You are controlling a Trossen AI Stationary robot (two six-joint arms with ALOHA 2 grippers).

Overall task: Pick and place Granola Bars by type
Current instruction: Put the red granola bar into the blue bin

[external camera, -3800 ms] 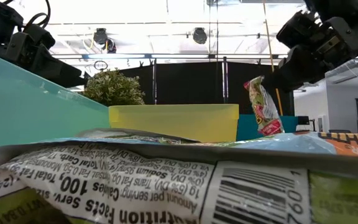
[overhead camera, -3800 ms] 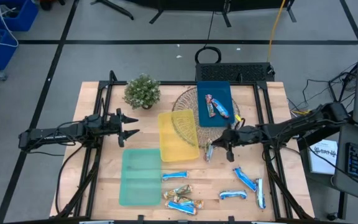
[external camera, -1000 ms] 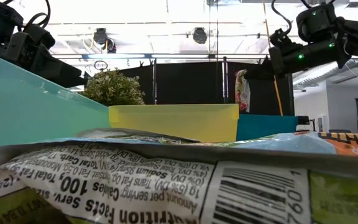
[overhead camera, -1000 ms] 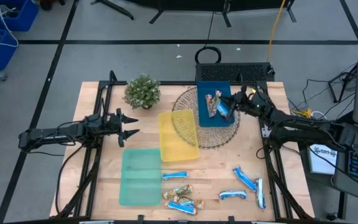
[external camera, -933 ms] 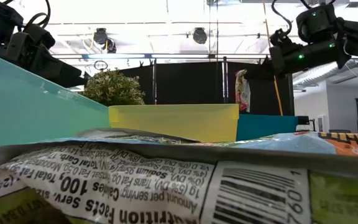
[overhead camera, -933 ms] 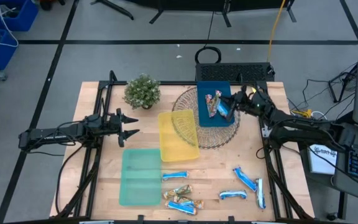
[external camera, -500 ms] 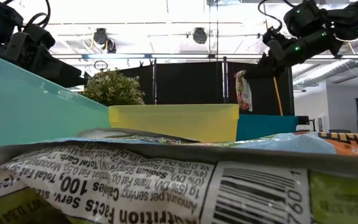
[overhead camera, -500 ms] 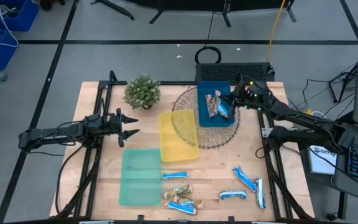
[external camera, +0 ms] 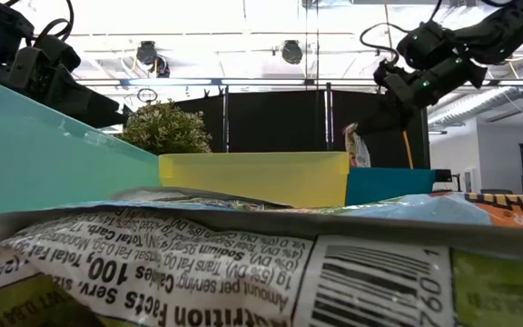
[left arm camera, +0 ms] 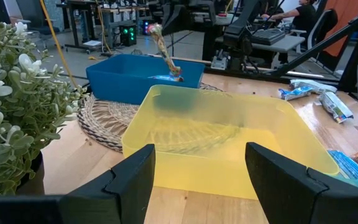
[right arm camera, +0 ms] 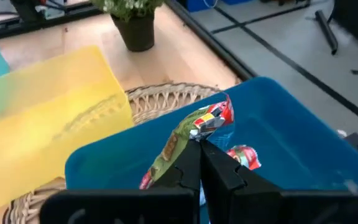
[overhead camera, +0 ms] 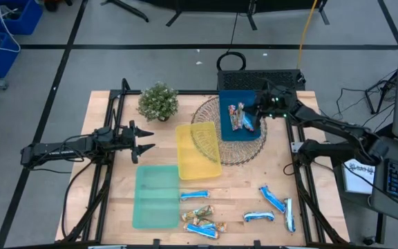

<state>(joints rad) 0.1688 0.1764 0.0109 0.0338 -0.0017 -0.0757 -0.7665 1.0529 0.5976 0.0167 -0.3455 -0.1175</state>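
- Right gripper (right arm camera: 199, 148): dark fingers clenched on the crimped end of a red-and-green granola bar (right arm camera: 194, 134), shiny crinkled wrapper, hanging lengthwise below the tips; the grip is poised above the blue tray (overhead camera: 225, 131).
- Blue tray: rectangular, smooth plastic walls, resting on a round woven wicker mat (overhead camera: 206, 116); bars with red-and-blue wrappers (overhead camera: 235, 116) lie inside it.
- Left gripper (overhead camera: 144, 140): fingers (left arm camera: 134, 176) spread apart with nothing between them, waiting at the counter's left side, facing the yellow tray (left arm camera: 229, 140).
- Yellow tray: translucent, rectangular with rounded corners, one end overlapping the wicker mat.
- Green tray (overhead camera: 156, 196): flat, pale green, rectangular, just in front of the yellow one.
- Loose granola bars: blue-and-white wrappers (overhead camera: 273, 199) at the counter's front right, one more (overhead camera: 194, 196) beside the green tray; gold-brown wrappers (overhead camera: 200, 214) clustered at the front centre with another blue bar.
- Potted plant (overhead camera: 158, 102): small-leaved, bushy, dark pot, at the rear left of the counter.
- Counter (overhead camera: 109, 187): pale wood planks with a black metal frame.
- Room: grey floor with dark lines, blue bins (overhead camera: 5, 17) far left, black curtains and ceiling lamps in the low view, and in the left wrist view desks with a seated person (left arm camera: 300, 11).
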